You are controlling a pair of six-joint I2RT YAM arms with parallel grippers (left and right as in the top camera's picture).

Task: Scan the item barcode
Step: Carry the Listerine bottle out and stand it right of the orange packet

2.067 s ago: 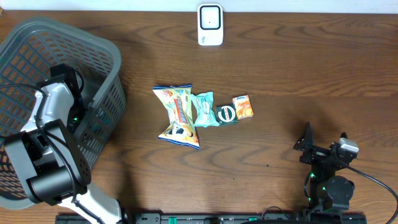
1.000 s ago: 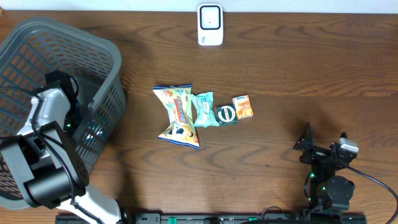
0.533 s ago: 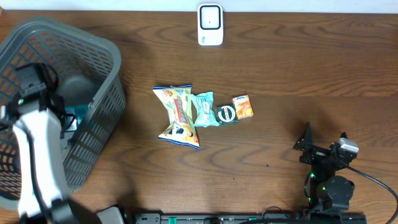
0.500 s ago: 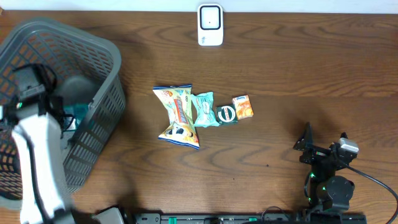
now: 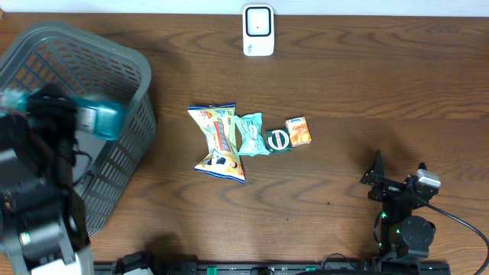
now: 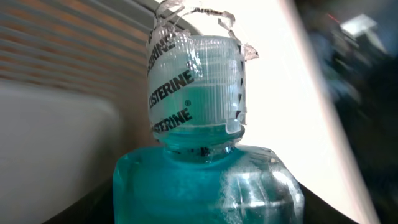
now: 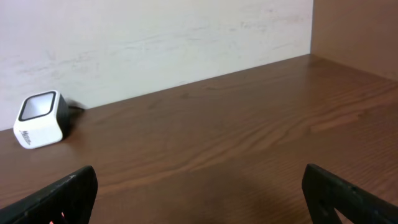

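Note:
The item is a clear bottle of teal mouthwash (image 5: 102,119) with a sealed ribbed cap (image 6: 198,87). It hangs blurred above the grey basket (image 5: 114,57) at the left. My left gripper (image 5: 76,120) is shut on the bottle's body, and its dark fingers (image 6: 87,208) show at the bottom corners of the left wrist view. The white barcode scanner (image 5: 258,30) stands at the table's far edge and appears as the small white scanner (image 7: 40,118) in the right wrist view. My right gripper (image 5: 399,177) rests open and holds nothing near the front right; its fingertips (image 7: 68,190) frame bare wood.
A yellow snack bag (image 5: 218,142), a mint packet (image 5: 250,134), a dark square packet (image 5: 278,140) and a small orange box (image 5: 299,131) lie in a row mid-table. A pale wall (image 7: 155,37) runs behind the scanner.
My left arm has lifted out of the basket with the mouthwash bottle in its grip, and the bottle now sits above the basket rim. The right arm has not moved.

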